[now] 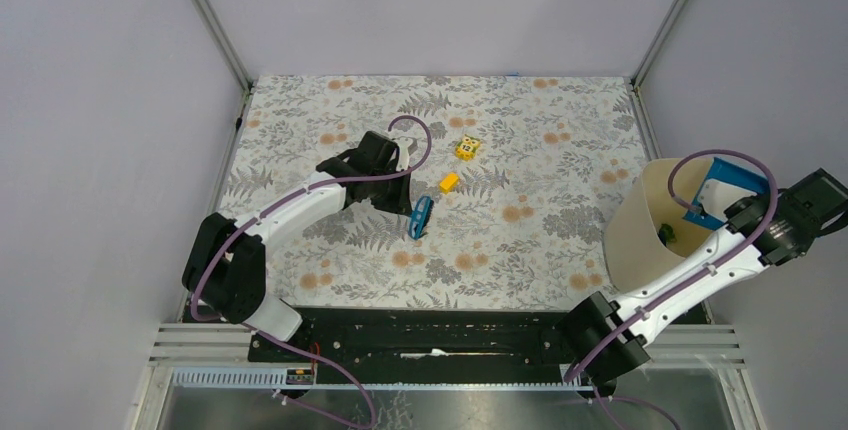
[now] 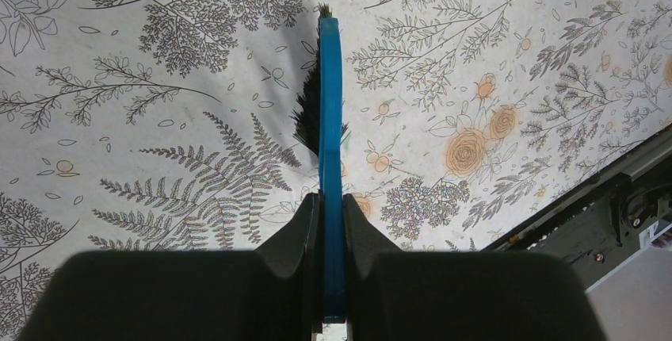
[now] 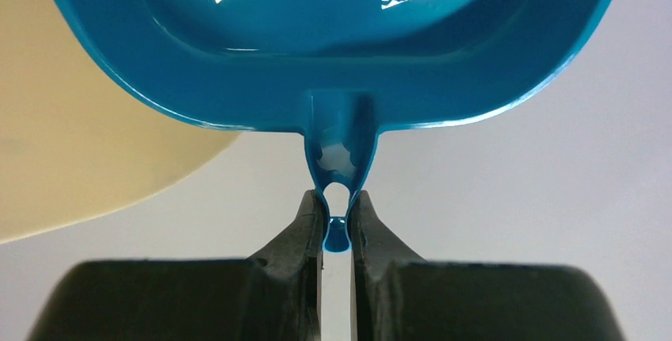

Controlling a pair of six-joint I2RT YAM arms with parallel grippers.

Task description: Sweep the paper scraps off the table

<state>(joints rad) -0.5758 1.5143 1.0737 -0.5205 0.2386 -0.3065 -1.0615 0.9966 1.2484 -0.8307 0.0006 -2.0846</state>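
Currently, the paper scraps (image 1: 665, 233) show only as a small dark clump inside the beige bin (image 1: 630, 220), well to the left of the right gripper (image 3: 337, 218), whose fingers are clamped on the handle of the blue dustpan (image 3: 333, 40). The left gripper (image 2: 333, 210) is clamped on the blue brush (image 2: 330, 95), which extends ahead of its fingers over the table (image 1: 560, 110).

The table (image 1: 570, 250), in a fern-and-flower cloth, bears a yellow block (image 1: 449, 182) and a yellow patterned toy (image 1: 466, 147).
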